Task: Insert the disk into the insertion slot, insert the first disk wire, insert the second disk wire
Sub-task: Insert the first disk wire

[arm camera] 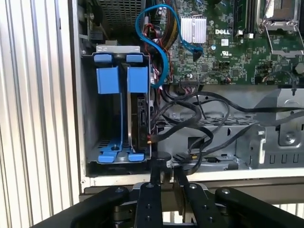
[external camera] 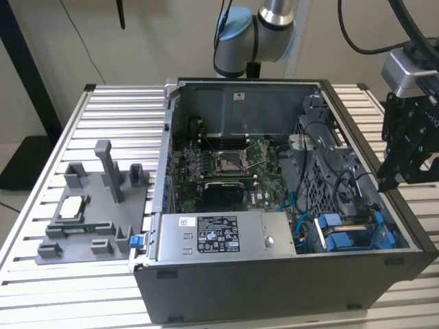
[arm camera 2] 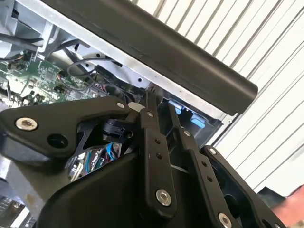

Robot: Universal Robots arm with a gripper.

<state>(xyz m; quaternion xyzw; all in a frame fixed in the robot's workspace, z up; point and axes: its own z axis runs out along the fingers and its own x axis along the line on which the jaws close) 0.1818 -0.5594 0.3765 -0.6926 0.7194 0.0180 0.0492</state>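
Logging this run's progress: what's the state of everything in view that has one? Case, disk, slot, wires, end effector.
computer case: open, side panel off.
disk: on edge in its blue carrier, inside the insertion slot.
insertion slot: occupied by the disk.
black wires: draped loose beside the cage; one end at the disk's edge, plugged in or not unclear.
end effector: over the case rim, beside the insertion slot.

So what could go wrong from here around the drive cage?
1. Loose black cables loop right beside the drive cage. The gripper hangs close to them and might snag or drag one.
2. The gripper sits right at the case rim, so a low move could knock against it.
3. The blue cable arcs past the cage's top and may get caught.
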